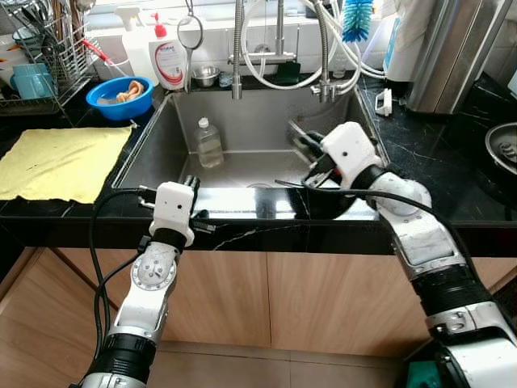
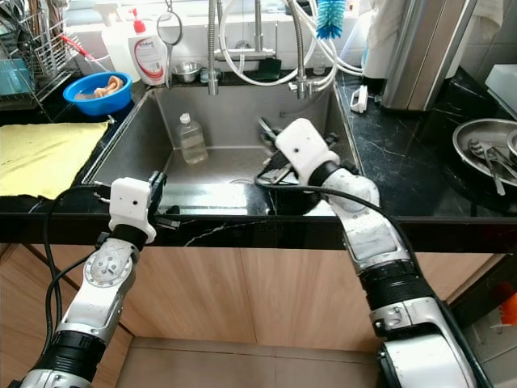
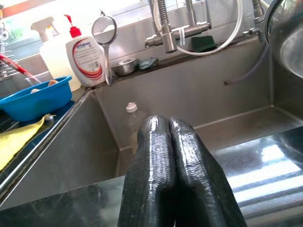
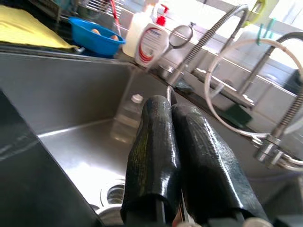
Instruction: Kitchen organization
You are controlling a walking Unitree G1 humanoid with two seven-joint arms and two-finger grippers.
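The steel sink lies straight ahead, with a clear plastic bottle standing on its floor near the left wall. My right gripper hangs over the sink's right half. Its fingers are pressed together on a thin metal edge. This edge seems to be the rim of a round steel bowl, which is held up off the sink floor. My left gripper rests at the sink's front edge, and its fingers are shut on nothing.
A yellow cloth covers the left counter, with a blue bowl and a dish rack behind it. Soap bottles, the faucets and hoses line the back. A steel pan sits at far right.
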